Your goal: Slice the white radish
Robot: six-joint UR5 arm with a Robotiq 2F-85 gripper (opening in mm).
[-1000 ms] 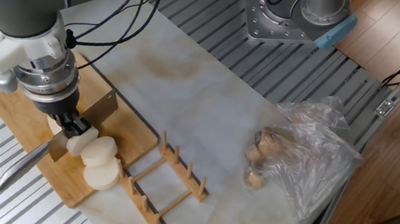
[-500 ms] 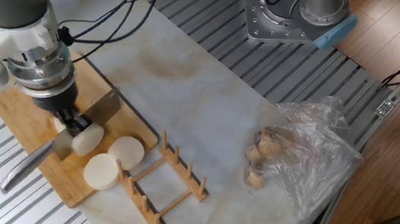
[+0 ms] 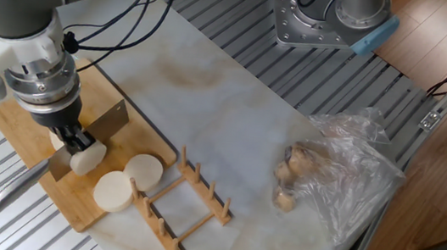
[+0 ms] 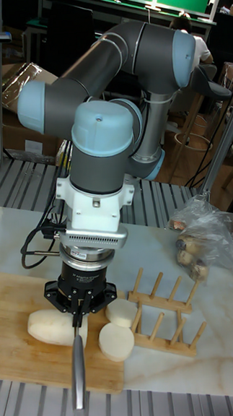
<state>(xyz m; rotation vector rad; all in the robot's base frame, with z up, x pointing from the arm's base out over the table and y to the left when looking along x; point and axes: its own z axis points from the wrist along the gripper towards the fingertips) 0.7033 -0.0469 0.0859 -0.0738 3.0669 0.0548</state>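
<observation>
Arm reaches down over the wooden cutting board (image 3: 30,131) at the left end of the marble desk (image 3: 225,108). End effector (image 3: 76,139) sits low over the board, fingers pressed together on the back of a knife's blade, near its middle; the broad steel blade stands on edge, angled across the board, and the grey handle (image 3: 15,189) runs out past the board's near edge over the slatted metal frame. In the tall fixed view the same end effector (image 4: 79,306) points straight down with the knife handle (image 4: 78,369) hanging toward the camera. The white radish (image 4: 57,326) lies on its side on the board, under and just left of the tool in that view; in the fixed view only its cut end (image 3: 87,158) shows, right beside the blade. Two round slices lie flat on the board to the right of the blade: one (image 3: 114,191) near the board's front corner, the other (image 3: 143,172) just behind it, close together. A wooden dish rack (image 3: 188,202) sits on the desk, touching or nearly touching the board's right edge. Well apart, toward the right edge, a crumpled clear plastic bag (image 3: 345,178) holds brownish lumps (image 3: 289,180).
</observation>
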